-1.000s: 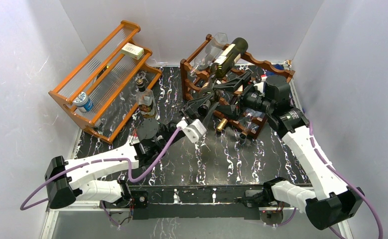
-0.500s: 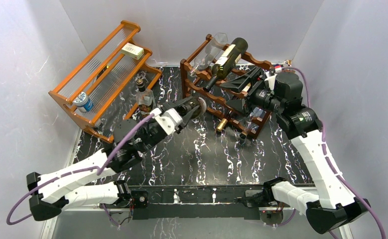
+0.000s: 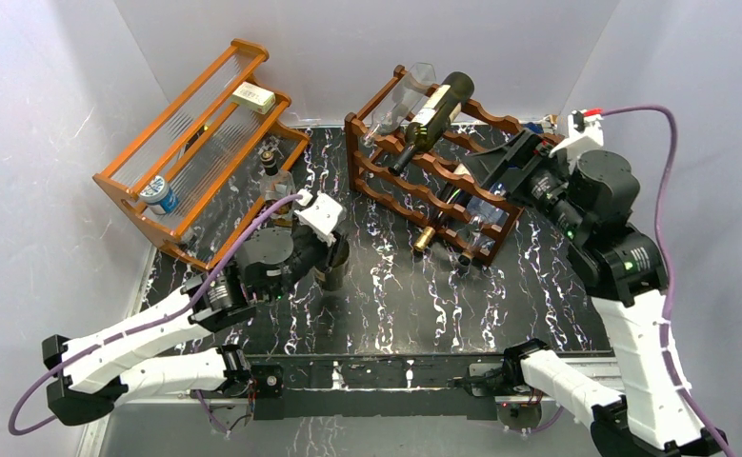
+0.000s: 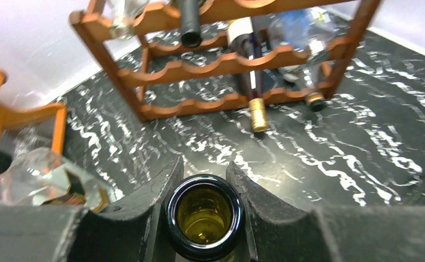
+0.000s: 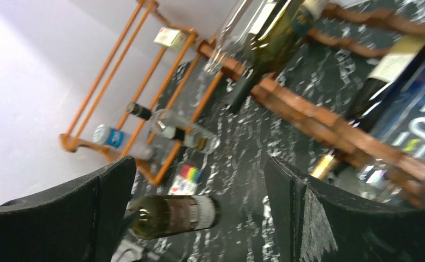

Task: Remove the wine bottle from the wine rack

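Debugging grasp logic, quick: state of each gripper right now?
Left gripper: closed on the neck of the wine bottle.
Right gripper: open, holding nothing.

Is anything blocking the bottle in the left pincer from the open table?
Nothing visible does. The left pincer grips the wine bottle upright, already apart from the wine rack, with only table between them.
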`<state>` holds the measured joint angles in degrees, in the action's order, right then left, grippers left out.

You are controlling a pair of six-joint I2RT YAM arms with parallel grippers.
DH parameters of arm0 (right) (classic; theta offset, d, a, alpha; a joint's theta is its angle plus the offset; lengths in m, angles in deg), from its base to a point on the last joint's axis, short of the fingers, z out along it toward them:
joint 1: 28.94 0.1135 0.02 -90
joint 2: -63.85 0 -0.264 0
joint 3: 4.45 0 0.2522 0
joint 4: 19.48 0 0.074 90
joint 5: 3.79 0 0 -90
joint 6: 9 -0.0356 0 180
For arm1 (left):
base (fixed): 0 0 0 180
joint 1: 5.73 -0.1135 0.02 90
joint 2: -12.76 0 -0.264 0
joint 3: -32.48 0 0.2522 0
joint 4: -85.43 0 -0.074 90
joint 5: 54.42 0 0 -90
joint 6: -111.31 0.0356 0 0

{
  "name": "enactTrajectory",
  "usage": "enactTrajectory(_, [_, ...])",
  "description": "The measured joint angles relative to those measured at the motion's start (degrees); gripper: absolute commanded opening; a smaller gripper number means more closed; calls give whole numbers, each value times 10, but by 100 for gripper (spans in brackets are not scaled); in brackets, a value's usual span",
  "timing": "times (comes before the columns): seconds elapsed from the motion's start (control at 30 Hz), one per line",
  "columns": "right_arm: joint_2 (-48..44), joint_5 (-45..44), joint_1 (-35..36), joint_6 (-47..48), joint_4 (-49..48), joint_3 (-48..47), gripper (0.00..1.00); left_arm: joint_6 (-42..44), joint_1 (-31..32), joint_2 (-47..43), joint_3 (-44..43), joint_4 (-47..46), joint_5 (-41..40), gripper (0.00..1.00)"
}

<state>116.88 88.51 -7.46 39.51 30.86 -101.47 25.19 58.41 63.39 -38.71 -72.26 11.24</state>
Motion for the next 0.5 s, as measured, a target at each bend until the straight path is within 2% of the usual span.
enactTrajectory(0.2, [-38, -64, 0, 68, 9, 1, 98, -5, -21, 67, -36, 31, -72, 0])
enactTrajectory(0.43, [-61, -83, 0, 98, 11, 4, 98, -56, -193, 162, -101, 22, -9, 0])
enactTrajectory(0.5, [-61, -83, 0, 102, 11, 4, 98, -61, -233, 201, -143, 19, 0, 0])
